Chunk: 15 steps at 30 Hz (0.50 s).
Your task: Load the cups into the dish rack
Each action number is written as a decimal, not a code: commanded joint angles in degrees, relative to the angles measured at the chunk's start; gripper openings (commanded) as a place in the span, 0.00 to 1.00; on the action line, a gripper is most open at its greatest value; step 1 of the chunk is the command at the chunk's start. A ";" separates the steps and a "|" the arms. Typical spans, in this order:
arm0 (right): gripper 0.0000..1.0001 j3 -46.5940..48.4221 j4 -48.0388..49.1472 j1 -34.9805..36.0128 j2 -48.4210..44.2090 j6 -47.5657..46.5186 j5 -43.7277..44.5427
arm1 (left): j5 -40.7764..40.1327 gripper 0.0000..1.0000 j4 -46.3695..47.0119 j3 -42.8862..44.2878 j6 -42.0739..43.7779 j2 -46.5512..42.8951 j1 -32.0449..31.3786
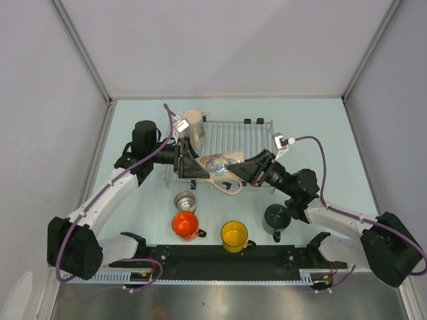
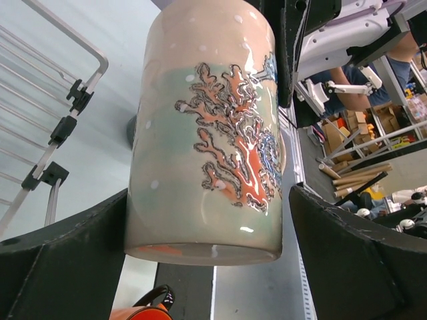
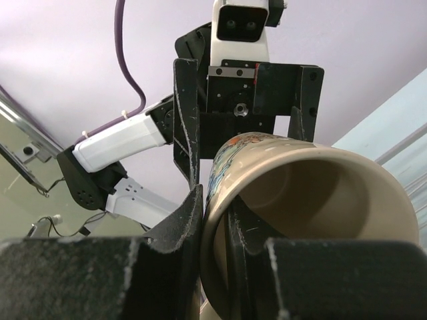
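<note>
A beige mug with a coral pattern [image 1: 220,162] hangs on its side over the front edge of the dish rack [image 1: 235,137], between both grippers. My right gripper [image 1: 240,172] is shut on its rim, one finger inside and one outside [image 3: 215,207]. My left gripper [image 1: 193,165] is open around the mug's base [image 2: 200,133]; its left finger [image 2: 80,253] lies against the wall and a narrow gap shows at the right finger [image 2: 353,253]. A second beige mug [image 1: 194,124] sits at the rack's far left corner. The steel cup [image 1: 185,201], orange mug [image 1: 185,225], yellow mug [image 1: 234,235] and dark grey mug [image 1: 275,217] stand on the table.
The rack's wire rim and black clips [image 2: 67,123] lie left of the held mug in the left wrist view. The orange mug's rim [image 2: 133,312] shows below it. A black rail [image 1: 220,257] runs along the near table edge. Grey walls enclose three sides.
</note>
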 commanded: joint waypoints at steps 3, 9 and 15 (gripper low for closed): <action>0.00 5.28 23.20 1.73 1.67 -4.25 4.55 | 3.01 0.88 7.48 -0.46 -3.95 -2.55 -1.89; 0.00 4.75 23.29 5.59 5.27 -8.38 6.84 | 4.06 0.34 10.21 1.28 -6.15 -1.93 -2.24; 0.00 3.35 23.20 6.83 9.84 -7.24 7.45 | 3.97 0.00 7.49 6.21 -5.02 -2.37 -1.89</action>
